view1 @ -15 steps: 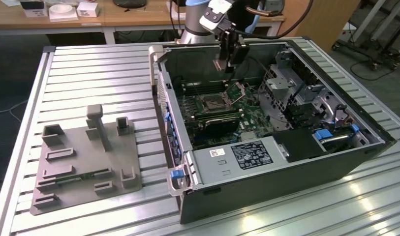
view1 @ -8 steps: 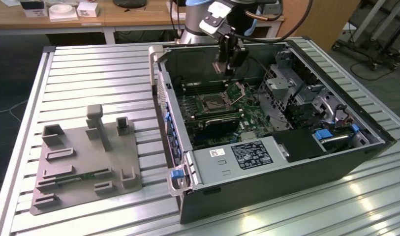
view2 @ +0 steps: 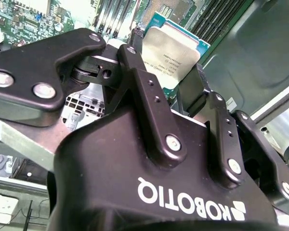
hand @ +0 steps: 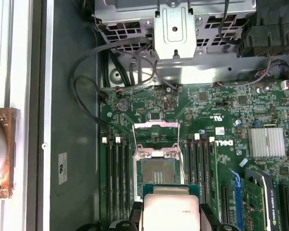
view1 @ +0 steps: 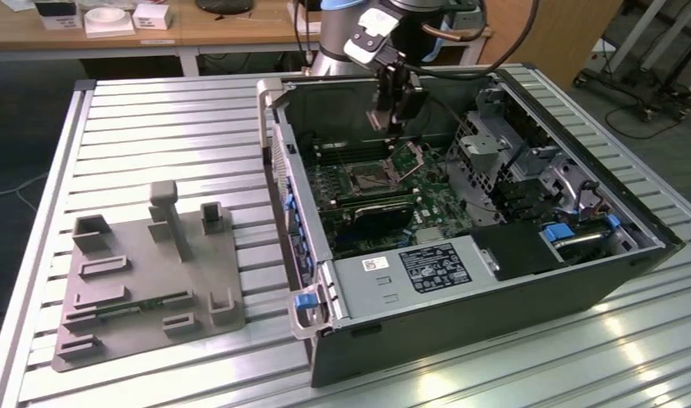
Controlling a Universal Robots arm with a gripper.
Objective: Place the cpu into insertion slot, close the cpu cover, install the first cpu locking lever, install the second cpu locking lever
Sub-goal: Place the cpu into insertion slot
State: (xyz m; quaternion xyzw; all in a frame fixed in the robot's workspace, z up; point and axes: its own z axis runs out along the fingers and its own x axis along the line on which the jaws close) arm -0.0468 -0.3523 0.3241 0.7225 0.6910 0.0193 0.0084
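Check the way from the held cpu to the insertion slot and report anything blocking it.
Nothing visible blocks it. The fingers grip the cpu just off the insertion slot, whose dark centre lies bare. The cpu cover is swung up and back, clear of the opening.

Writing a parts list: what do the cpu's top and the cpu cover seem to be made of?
The cpu, clamped in the gripper: the top looks like matt silvery-grey metal, evenly dull; its rim looks like teal circuit board. The cpu cover: thin bare metal, probably steel, judging by its bright silvery sheen.
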